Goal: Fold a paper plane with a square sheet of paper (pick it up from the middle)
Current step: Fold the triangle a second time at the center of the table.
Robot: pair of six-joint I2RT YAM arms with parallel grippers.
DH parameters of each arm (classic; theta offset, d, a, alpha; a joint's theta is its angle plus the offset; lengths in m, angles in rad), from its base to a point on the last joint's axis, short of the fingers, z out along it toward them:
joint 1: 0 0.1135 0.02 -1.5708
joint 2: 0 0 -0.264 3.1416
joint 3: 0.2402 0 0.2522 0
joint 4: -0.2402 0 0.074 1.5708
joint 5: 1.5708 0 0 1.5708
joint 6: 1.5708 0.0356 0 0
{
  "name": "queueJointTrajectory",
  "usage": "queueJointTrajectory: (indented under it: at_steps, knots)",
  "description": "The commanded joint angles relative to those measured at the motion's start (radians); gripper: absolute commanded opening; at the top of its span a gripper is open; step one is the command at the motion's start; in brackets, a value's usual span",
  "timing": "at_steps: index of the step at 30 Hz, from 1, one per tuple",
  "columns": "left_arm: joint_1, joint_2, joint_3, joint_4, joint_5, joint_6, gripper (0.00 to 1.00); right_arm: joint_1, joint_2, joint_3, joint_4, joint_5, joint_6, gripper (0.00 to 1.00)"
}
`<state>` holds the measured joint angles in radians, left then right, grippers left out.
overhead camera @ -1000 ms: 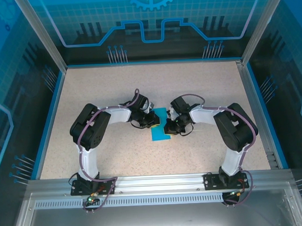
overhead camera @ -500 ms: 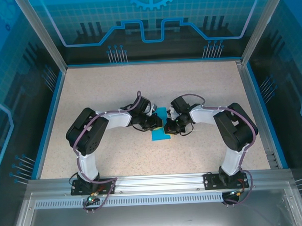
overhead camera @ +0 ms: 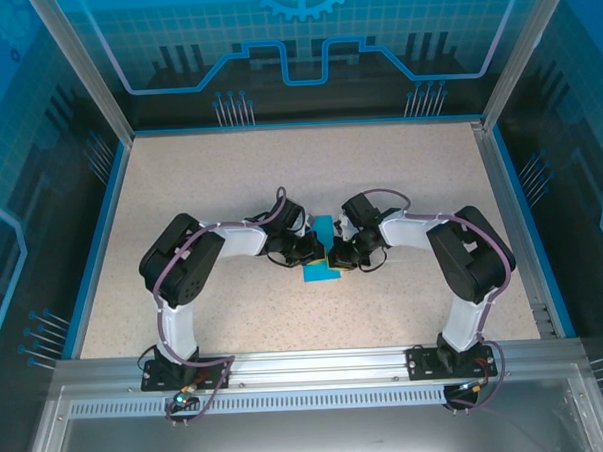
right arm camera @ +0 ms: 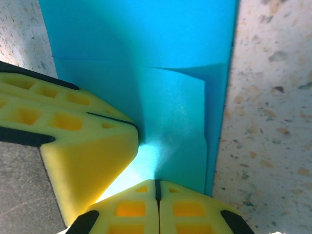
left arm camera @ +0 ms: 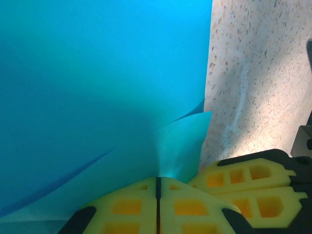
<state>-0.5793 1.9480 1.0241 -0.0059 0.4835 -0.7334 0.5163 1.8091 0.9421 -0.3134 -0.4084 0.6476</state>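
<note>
Two arms reach inward over the table (overhead camera: 200, 190), wrists almost meeting at its middle. Left arm (overhead camera: 188, 266) and right arm (overhead camera: 468, 254) are both elbowed low. Sheet (overhead camera: 320, 274) lies on the table between the wrists, cyan, partly covered by both. I see one end poking out on the far side and one on the near side. Left gripper (left arm camera: 157, 187): yellow pads pressed together, and a raised ridge of the sheet runs into the seam, so it's pinching the sheet. Right gripper (right arm camera: 157, 187): pads also pressed together, tips down on the sheet beside a folded-over layer. Can't tell if any paper is caught between them. Both sets of fingers sit just beside each other over the sheet.
</note>
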Motion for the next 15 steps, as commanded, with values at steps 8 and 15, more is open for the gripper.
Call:
queueJointTrajectory:
  at_steps: [8, 15]
  knots:
    - [0.045, 0.013, -0.003, -0.107, -0.141, 0.064, 0.08, -0.007, 0.073, -0.057, -0.136, 0.197, -0.051, 0.05]
    - [0.116, 0.004, 0.011, -0.167, -0.178, 0.110, 0.08, -0.010, 0.079, -0.085, -0.164, 0.248, -0.069, 0.05]
